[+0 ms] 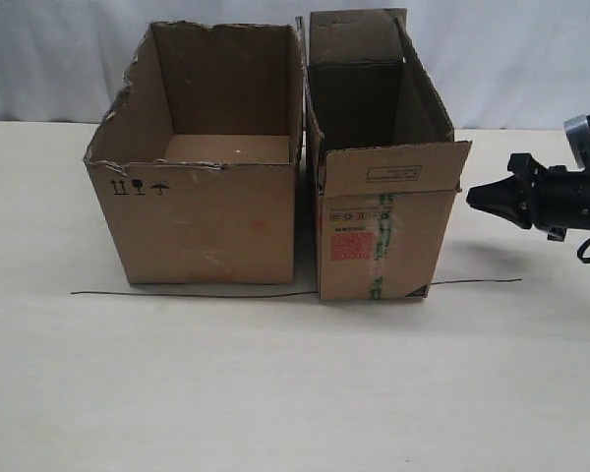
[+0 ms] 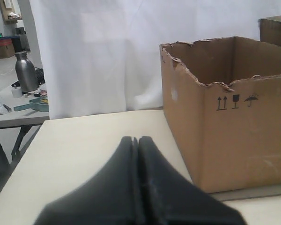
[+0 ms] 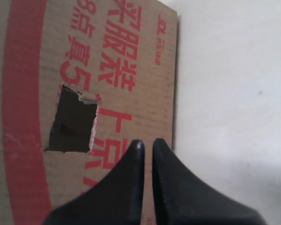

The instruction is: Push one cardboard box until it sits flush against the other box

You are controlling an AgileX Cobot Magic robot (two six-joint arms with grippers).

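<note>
My right gripper [image 1: 471,196], closed up, sits toward the right edge of the table [image 1: 275,393], pointing at the cardboard box [image 1: 383,236]; the other box [image 1: 206,221] lies just beyond, leftward

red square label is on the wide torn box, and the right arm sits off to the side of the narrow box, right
No: the exterior view shows the red square label on the narrow box, not the wide torn box, which bears only small black symbols. The right arm's fingers do sit off to the narrow box's side.
</note>
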